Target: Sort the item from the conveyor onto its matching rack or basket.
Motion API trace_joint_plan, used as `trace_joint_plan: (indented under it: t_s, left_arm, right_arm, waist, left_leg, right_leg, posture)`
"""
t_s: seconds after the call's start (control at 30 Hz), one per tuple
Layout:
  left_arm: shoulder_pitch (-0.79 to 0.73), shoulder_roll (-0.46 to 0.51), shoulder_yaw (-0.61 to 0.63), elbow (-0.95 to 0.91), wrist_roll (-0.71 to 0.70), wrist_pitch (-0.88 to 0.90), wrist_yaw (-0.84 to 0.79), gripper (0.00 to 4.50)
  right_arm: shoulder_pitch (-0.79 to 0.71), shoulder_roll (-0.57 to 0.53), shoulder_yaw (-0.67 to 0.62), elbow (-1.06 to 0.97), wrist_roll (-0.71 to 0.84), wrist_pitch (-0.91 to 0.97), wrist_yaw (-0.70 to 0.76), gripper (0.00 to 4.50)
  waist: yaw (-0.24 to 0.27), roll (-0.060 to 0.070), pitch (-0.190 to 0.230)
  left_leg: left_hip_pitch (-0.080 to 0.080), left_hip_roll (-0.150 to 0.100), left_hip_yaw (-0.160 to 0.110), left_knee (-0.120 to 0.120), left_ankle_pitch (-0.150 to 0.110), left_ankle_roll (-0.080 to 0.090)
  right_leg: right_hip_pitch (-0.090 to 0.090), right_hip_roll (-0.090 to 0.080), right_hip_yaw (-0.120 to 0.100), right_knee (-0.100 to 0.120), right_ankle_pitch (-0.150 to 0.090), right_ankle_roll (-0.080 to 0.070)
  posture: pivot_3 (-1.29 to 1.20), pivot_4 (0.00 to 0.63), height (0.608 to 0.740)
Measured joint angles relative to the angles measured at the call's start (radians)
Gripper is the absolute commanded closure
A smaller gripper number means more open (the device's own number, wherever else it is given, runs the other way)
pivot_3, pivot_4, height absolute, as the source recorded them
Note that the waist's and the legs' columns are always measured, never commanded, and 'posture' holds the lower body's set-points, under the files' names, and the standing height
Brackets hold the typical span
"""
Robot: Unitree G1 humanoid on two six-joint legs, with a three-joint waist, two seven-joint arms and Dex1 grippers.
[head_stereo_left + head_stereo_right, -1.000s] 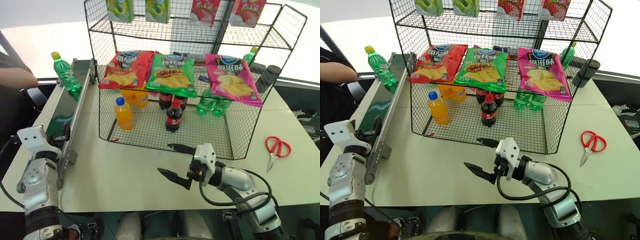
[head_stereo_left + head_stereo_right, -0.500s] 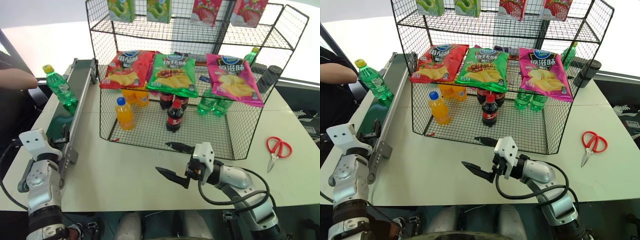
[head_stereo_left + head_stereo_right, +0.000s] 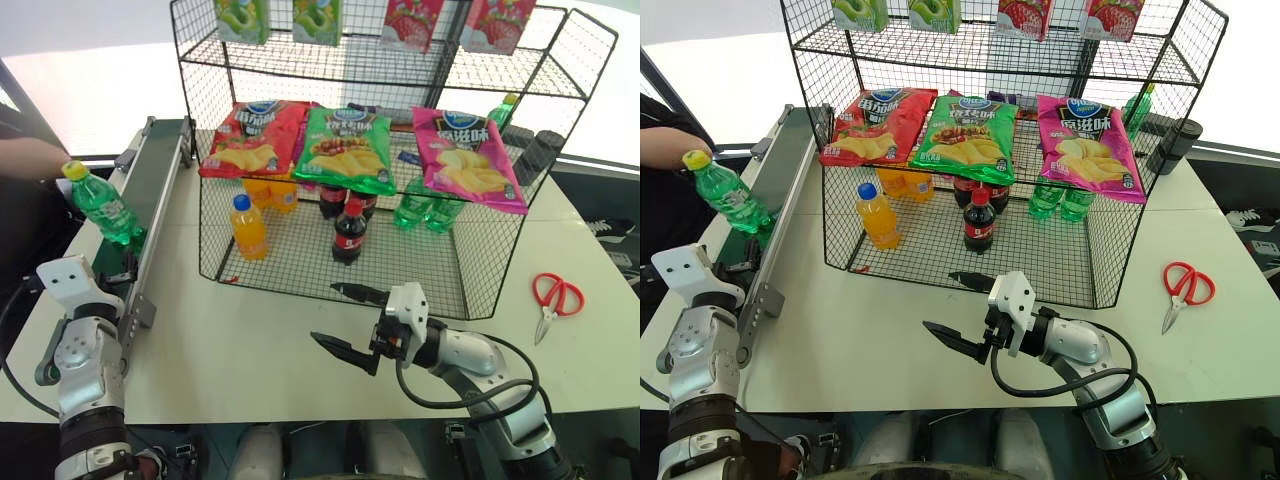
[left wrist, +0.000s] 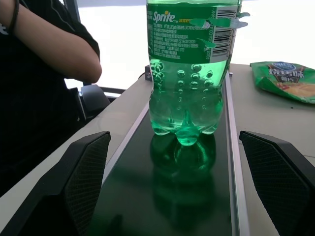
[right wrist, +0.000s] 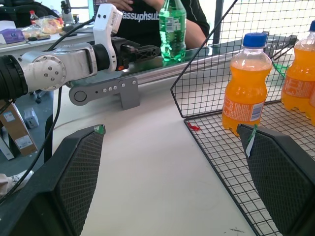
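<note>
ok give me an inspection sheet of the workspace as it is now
surface: pale table carrying everything.
job's things: green soda bottle upright on the conveyor, near the left gripper; wire rack beside it holds chip bags, orange and cola bottles, and green bottles at its right rear.
clutter: red scissors on the table right of the rack.
grippers: left gripper open, level with the bottle's base, not touching it; right gripper open over bare table in front of the rack, holding nothing.
cables: black cable looped along the right forearm.
surroundings: a person's arm beyond the conveyor's left side.
</note>
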Motion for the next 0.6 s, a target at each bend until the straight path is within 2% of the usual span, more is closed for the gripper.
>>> trace_joint_plan:
  t_s: [0.4,0.43,0.53,0.6]
  left_arm:
    - [-0.008,0.001,0.001,0.009,0.000,-0.013,0.000,0.00]
    - [-0.008,0.001,0.003,0.010,-0.001,-0.016,-0.001,0.52]
    - [-0.009,0.005,0.008,0.015,-0.002,-0.024,-0.003,1.62]
    - [-0.009,0.007,0.008,0.017,-0.002,-0.024,-0.005,1.67]
  right_arm:
    - [-0.013,0.000,0.000,0.000,0.011,0.020,0.000,0.04]
    - [-0.013,-0.001,0.000,0.000,0.012,0.021,0.000,0.00]
    - [-0.015,-0.001,0.000,0.000,0.020,0.024,0.000,0.00]
    - [-0.017,-0.001,0.000,0.000,0.020,0.025,0.000,0.00]
  waist:
    - [0.000,0.000,0.000]
    - [0.000,0.000,0.000]
    - [0.003,0.000,0.000]
    - [0.002,0.000,0.000]
  left_leg:
    - [-0.001,0.000,0.000,-0.001,0.000,0.000]
    - [-0.001,0.000,0.000,-0.001,0.000,0.000]
    - [-0.001,-0.001,0.000,-0.001,0.000,0.000]
    - [-0.001,-0.001,0.000,-0.001,0.000,0.000]
  right_leg:
    - [0.000,-0.001,0.000,-0.001,0.000,-0.001]
    - [0.000,-0.001,0.000,-0.001,0.000,-0.001]
    - [0.000,-0.002,-0.001,-0.001,-0.001,-0.001]
    - [0.000,-0.003,-0.001,-0.001,-0.001,-0.001]
  posture:
    - [0.00,0.150,0.740]
    - [0.00,0.150,0.740]
    - [0.00,0.150,0.740]
    - [0.00,0.150,0.740]
